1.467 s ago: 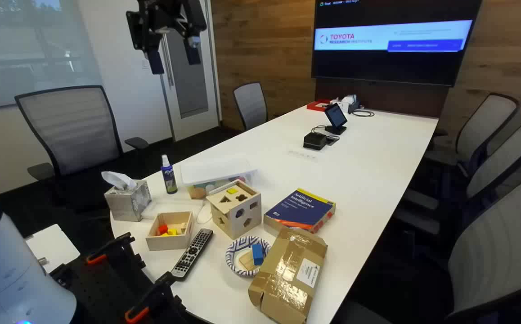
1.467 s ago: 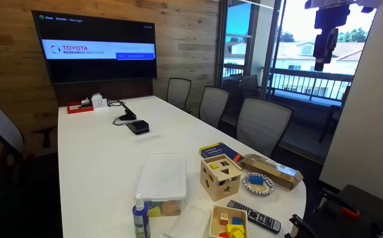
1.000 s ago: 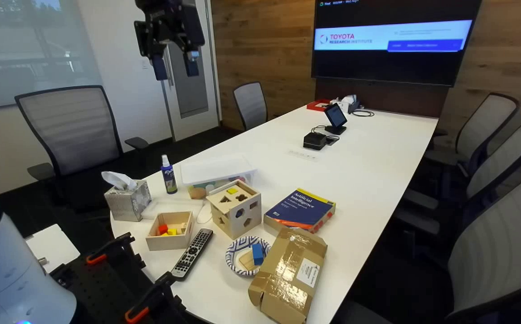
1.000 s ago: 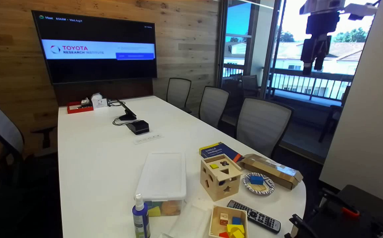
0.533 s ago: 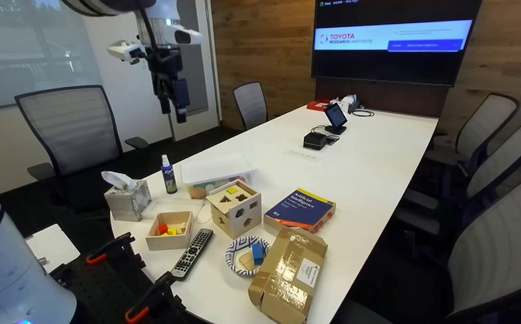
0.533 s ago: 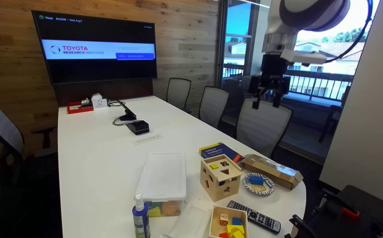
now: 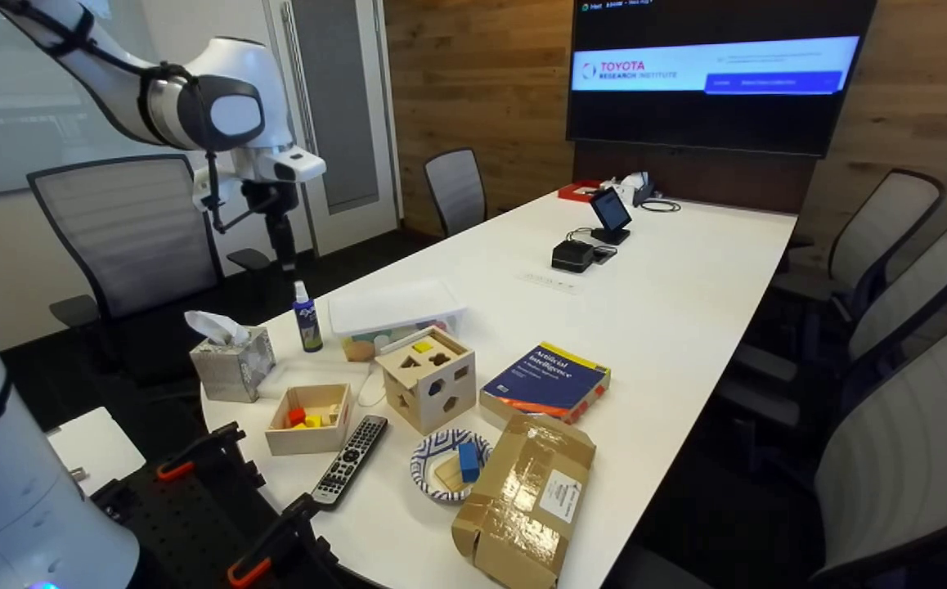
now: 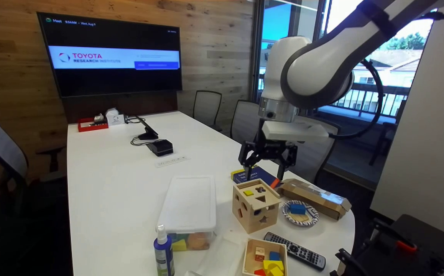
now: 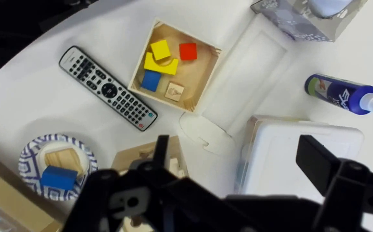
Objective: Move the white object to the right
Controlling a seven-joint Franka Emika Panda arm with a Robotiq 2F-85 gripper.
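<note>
The task's white object is most likely the clear plastic storage box with a flat white lid [image 8: 187, 205], on the white table [image 8: 122, 214] at lower centre of an exterior view and lower right of the wrist view. The lid covers its top, presumably to hold the coloured contents [image 8: 197, 241] in. A flat translucent white plastic piece [image 9: 247, 71], right of upper centre in the wrist view, might be meant instead; I cannot settle which.

In an exterior view the pale wooden cube with cut-out shapes [image 8: 252, 207] stands just right of the box and could block a slide toward the right of the frame.

The white-and-grey robot arm [image 8: 321, 76] reaches in from the upper right there, wrist pointing down, a pose that suits a grasp from above. The jaws hang over the table, spread wide and holding nothing, which fits a grasp not yet made. In the wrist view they overlap the cube and the lid, so they would probably need shifting before closing.

Coloured toy blocks [image 9: 161, 66] sit inside the open square wooden tray [image 9: 197, 75], whose low walls should stop them straying. The blue-and-white plastic spray bottle [image 7: 307, 327] stands upright near the box; a low sweep might topple it.
</note>
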